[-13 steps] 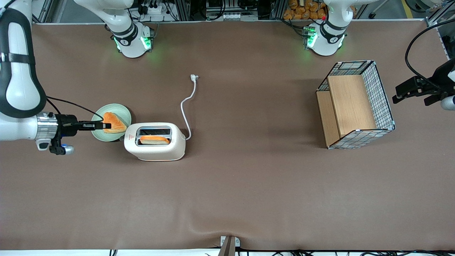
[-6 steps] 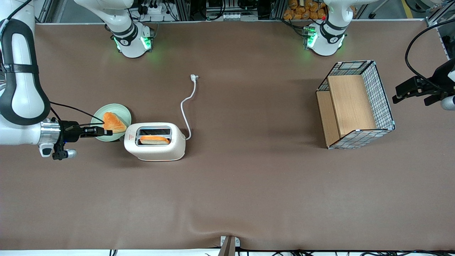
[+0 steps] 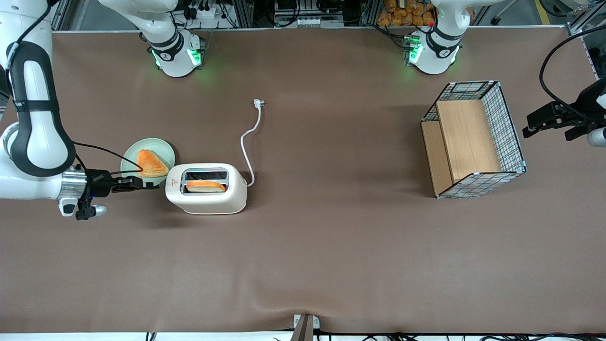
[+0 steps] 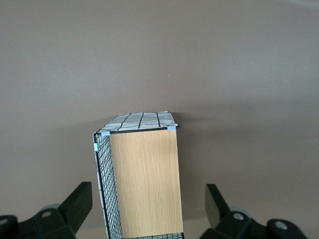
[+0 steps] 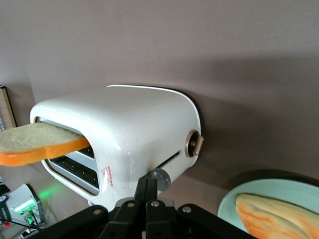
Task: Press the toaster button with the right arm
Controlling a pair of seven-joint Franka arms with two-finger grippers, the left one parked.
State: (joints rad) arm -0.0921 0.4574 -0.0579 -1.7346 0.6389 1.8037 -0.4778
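Front view, read from the working arm's end across the table: the right arm [image 3: 33,142] reaches in slanting steeply down, its gripper [image 3: 150,184] just beside the end face of the toaster [image 3: 206,188] that carries the controls; the fingers lie pressed together, holding nothing, as the right wrist view confirms, where the closed tips [image 5: 146,191] sit at the round lever knob [image 5: 158,178] at the top of the slot in that end face, with a bronze dial [image 5: 193,144] at about two o'clock from the knob; whether the tips already touch the knob cannot be told. At about eleven o'clock from the gripper, a pale green plate [image 3: 133,155] bears a triangular toast slice [image 3: 151,163]; a second bread slice [image 3: 205,186] stands in the toaster slot nearer the front camera; the white cord [image 3: 248,142] runs from the toaster toward ten o'clock to its unplugged plug [image 3: 258,102]; a wire basket with wooden panels [image 3: 473,138] lies toward the parked arm's end.

Risks, as judged: the toaster stands free on the cloth, so a sideways push rather than a downward one may slide it along the table; the narrow closed tips may slip off the rounded knob; a drift toward the dial would turn the wrong control; the arm's cable [image 3: 106,151] hangs over the plate and could snag the toast.
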